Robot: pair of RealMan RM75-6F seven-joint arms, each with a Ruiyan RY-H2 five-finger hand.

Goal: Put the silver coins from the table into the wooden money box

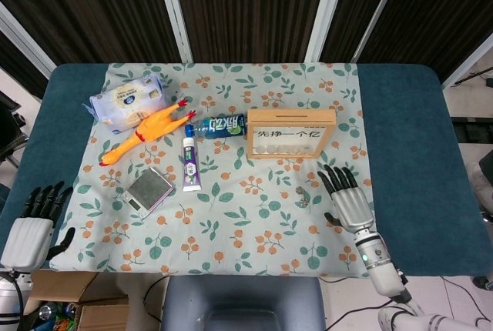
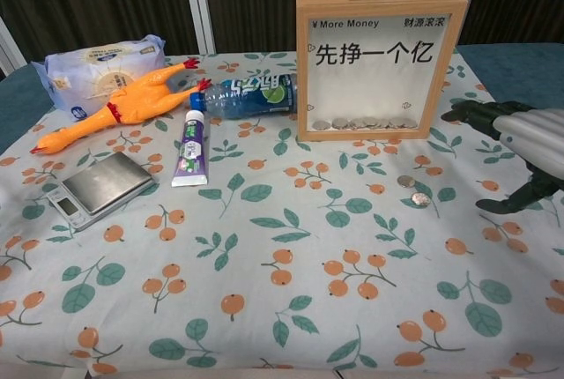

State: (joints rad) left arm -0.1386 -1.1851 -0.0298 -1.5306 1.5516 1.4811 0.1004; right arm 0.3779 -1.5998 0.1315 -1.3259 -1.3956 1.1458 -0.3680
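The box (image 2: 379,66) is standing upright mid-table, already holding a row of coins. The right hand (image 1: 351,203) is hovering, fingers spread and empty, just beside two coins (image 2: 414,191) lying on the cloth, not yet picked up. The left hand (image 1: 32,227) is hovering spread by the table edge

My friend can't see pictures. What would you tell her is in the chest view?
A robot's right hand, open and holding nothing, hovers to the right of two silver coins lying on a flowery tablecloth. Behind them stands a wooden money box; a rubber chicken lies to the left.
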